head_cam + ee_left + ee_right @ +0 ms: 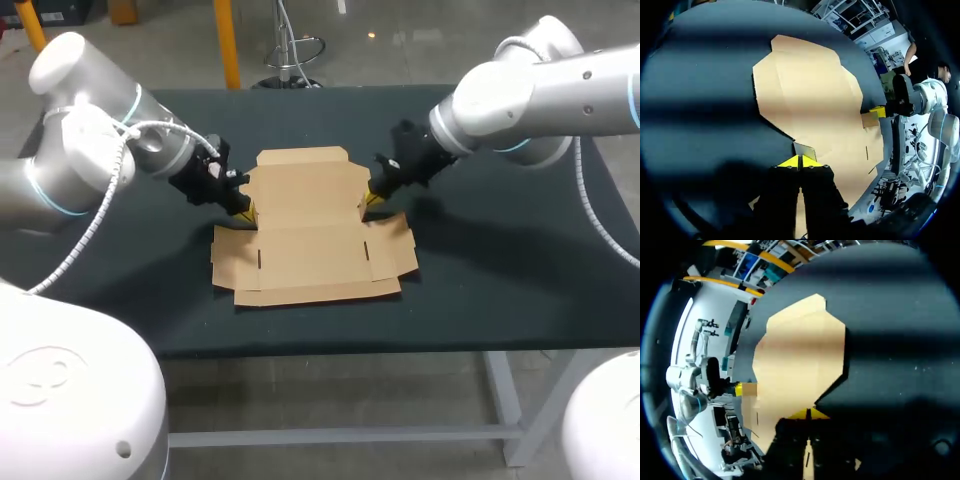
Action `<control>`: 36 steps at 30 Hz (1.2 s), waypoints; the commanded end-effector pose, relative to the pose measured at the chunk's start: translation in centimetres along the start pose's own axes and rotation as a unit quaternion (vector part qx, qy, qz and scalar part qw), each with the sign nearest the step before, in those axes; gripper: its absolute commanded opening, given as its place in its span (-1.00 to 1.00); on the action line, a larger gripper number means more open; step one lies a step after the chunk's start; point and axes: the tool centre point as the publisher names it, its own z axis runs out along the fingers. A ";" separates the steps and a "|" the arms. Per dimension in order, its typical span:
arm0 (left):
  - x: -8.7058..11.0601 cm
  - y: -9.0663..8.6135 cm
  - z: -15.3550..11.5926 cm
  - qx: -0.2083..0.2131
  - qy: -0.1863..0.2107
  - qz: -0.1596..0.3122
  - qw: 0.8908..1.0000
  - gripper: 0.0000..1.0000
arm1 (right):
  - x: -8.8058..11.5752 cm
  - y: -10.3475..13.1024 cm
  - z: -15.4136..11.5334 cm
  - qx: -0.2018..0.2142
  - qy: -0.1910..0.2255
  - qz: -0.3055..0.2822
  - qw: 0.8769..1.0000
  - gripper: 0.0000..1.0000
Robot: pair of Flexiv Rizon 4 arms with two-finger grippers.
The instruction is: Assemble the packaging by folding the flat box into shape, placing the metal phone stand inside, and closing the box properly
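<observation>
Cardboard is seen spread out on the dark table (pixel 500 270): the box (pixel 305 235) is still a flat sheet, lying unfolded near the table's middle, with its long tabbed panel toward the far edge and its slotted panels toward the near edge.

The left gripper (pixel 245 210) is set at the box's left edge. In the left wrist view its yellow tips (pixel 800 161) are pressed together on a small side flap (pixel 805 150), which is lifted slightly off the table just ahead of them.

The right gripper (pixel 372 198) is placed opposite, at the box's right edge. In the right wrist view its tips (pixel 808 414) are likewise closed on the cardboard's rim (pixel 800 355), pinching it.

The sheet is thus held from both sides, between the two arms.
</observation>
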 end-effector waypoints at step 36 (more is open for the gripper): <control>1.7 -0.9 2.7 0.013 -0.073 -0.001 0.997 -1.00 | 0.9 -0.7 2.4 -0.007 -0.078 0.019 0.997 -1.00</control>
